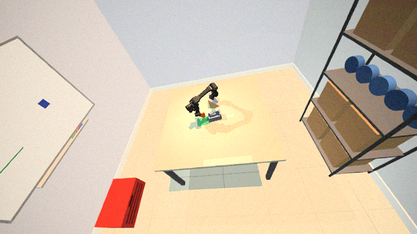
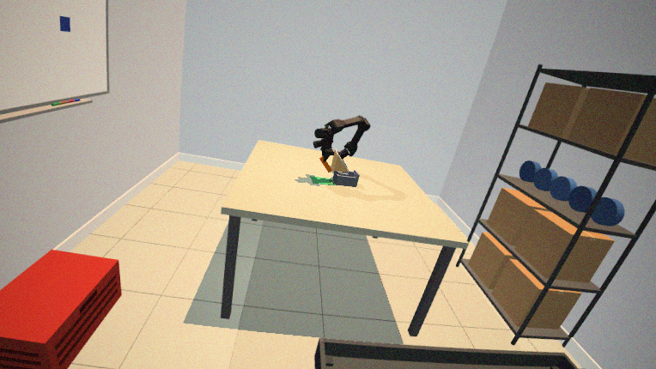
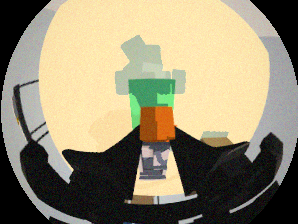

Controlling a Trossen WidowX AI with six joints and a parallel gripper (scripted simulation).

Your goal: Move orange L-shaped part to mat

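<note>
The orange part [image 1: 202, 115] [image 2: 325, 164] [image 3: 156, 123] is held in the air by my gripper [image 1: 198, 114] [image 2: 325, 158], which is shut on one end of it. The part hangs tilted, its free end pointing down to the right in the exterior view. It is above the table, near the green mat [image 1: 200, 121] [image 2: 316, 178] [image 3: 151, 86]. The grey tray [image 1: 215, 118] [image 2: 345, 179] [image 3: 152, 176] stands right beside the mat, with the part out of it. The part covers some of the mat and tray in the wrist view.
A tan wedge-shaped block [image 1: 212, 103] [image 2: 338, 162] [image 3: 216, 140] stands behind the tray, near the arm's base. The table [image 1: 186, 152] [image 2: 275, 196] carries the arm, mat and tray. A shelf rack stands at the right and a red cabinet [image 1: 116, 197] [image 2: 59, 284] at the left, both off the table.
</note>
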